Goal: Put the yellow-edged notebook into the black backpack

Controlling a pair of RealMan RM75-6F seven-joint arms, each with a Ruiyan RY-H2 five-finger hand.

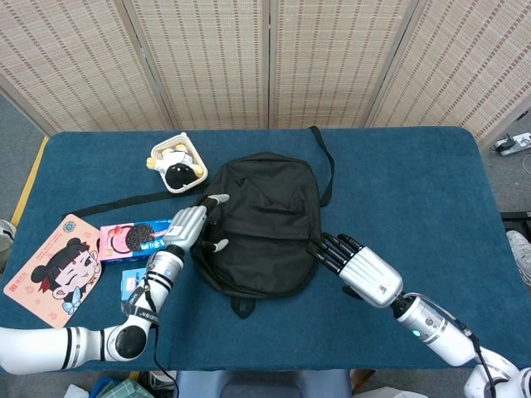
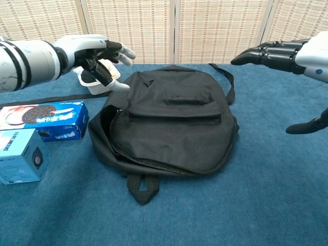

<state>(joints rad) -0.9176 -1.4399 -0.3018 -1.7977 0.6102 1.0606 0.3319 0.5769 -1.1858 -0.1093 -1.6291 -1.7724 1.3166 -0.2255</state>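
Note:
The black backpack (image 1: 261,222) (image 2: 171,125) lies flat in the middle of the blue table, its front flap down over the opening. No notebook shows in either view; it is hidden inside the bag. My left hand (image 1: 197,226) (image 2: 96,55) hovers just off the bag's left edge, fingers spread, holding nothing. At the bag's right side my right hand (image 1: 358,266) (image 2: 279,54) is also apart from it, fingers stretched out straight and empty.
A white tray with a plush toy (image 1: 177,162) (image 2: 92,77) stands behind the bag's left corner. A cookie box (image 1: 133,238) (image 2: 43,119), a small blue box (image 2: 19,156) and a cartoon card (image 1: 54,269) lie at the left. A bag strap (image 1: 108,203) runs leftward.

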